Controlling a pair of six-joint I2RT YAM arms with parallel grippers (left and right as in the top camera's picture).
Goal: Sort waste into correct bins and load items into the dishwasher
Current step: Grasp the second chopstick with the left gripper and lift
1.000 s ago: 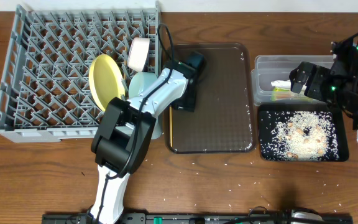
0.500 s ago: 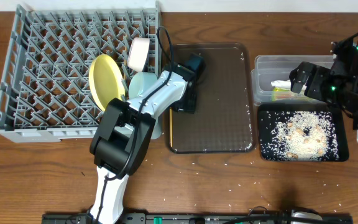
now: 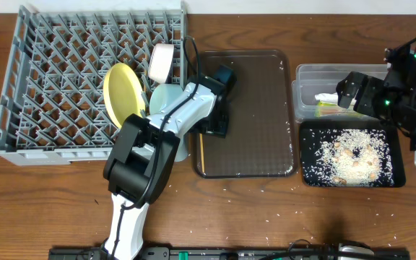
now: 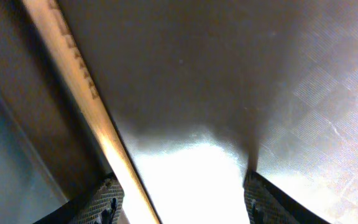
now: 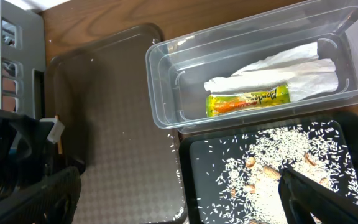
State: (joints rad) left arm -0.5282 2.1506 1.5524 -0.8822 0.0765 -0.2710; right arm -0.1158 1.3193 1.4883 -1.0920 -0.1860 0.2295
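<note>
My left gripper (image 3: 214, 127) is open and low over the left edge of the brown serving tray (image 3: 258, 108). In the left wrist view one wooden chopstick (image 4: 86, 93) runs between the open fingers (image 4: 182, 199), close to the left one. The chopstick's end shows in the overhead view (image 3: 200, 150). The grey dish rack (image 3: 49, 79) holds the yellow plate (image 3: 121, 92), the white cup (image 3: 162, 62) and the light blue bowl (image 3: 166, 100). My right gripper (image 5: 179, 183) is open and empty above the clear tub (image 5: 166, 93), which holds the napkin (image 5: 291, 65) and wrapper (image 5: 247, 101).
The black tray (image 3: 305, 155) in front of the tub holds rice and beige scraps (image 3: 349, 155). Loose rice grains lie on the wooden table (image 3: 266, 209) in front of the trays. A pale bowl edge (image 3: 182, 150) shows beside the rack, under my left arm.
My left gripper has moved slightly toward the front along the brown tray's left edge. The right arm has not moved.
</note>
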